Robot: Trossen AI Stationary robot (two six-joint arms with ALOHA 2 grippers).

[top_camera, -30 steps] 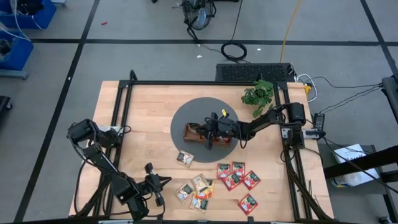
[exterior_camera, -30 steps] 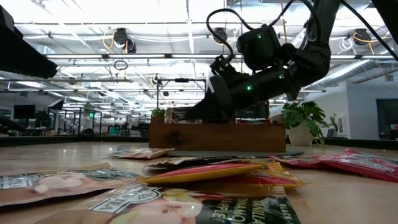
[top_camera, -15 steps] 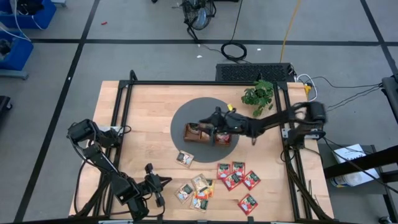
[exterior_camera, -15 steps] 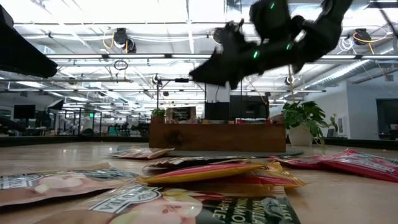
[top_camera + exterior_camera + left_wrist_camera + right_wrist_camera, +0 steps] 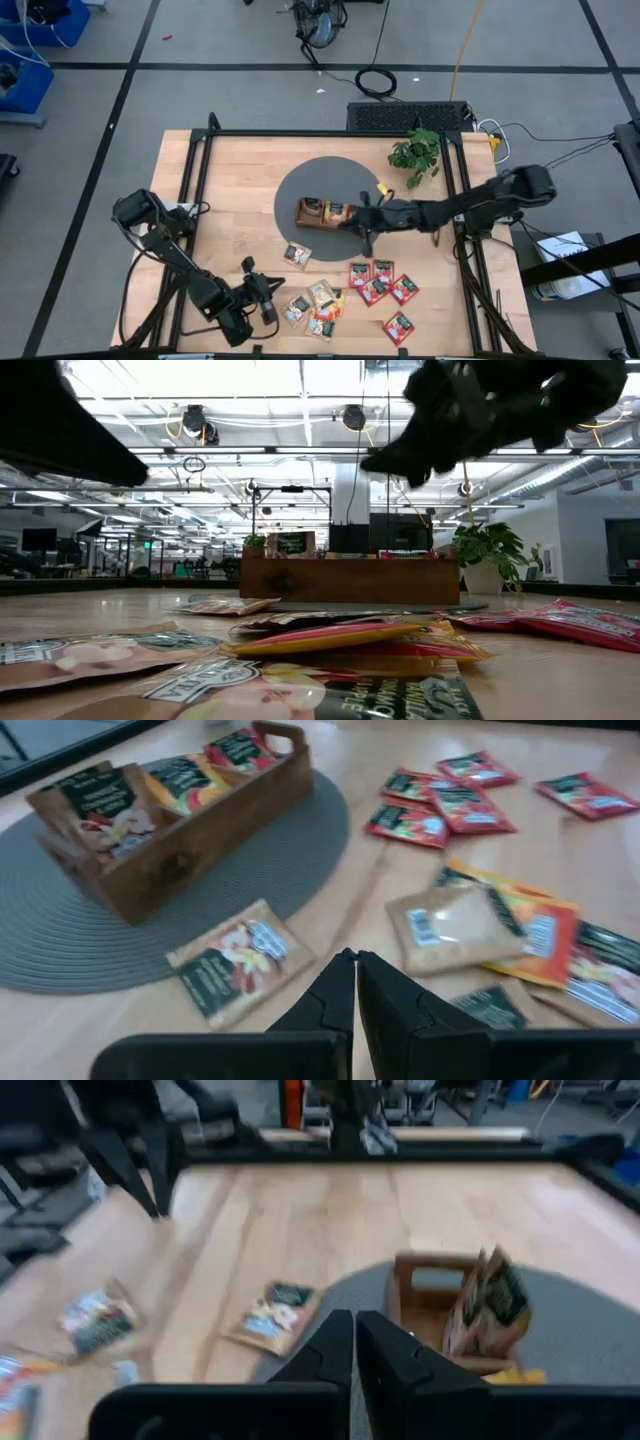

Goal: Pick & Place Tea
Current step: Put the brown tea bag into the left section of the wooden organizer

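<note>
Right gripper (image 5: 362, 226) — shut — at tray (image 5: 303, 214) edge

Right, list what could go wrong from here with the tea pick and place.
1. The orange and pale packets lie overlapped in a heap, so the left gripper beside them may lift two at once.
2. The packets in the wooden tray stand leaning; another drop could tip one out.
3. The shut right gripper hangs near the tray and could clip it.
</note>
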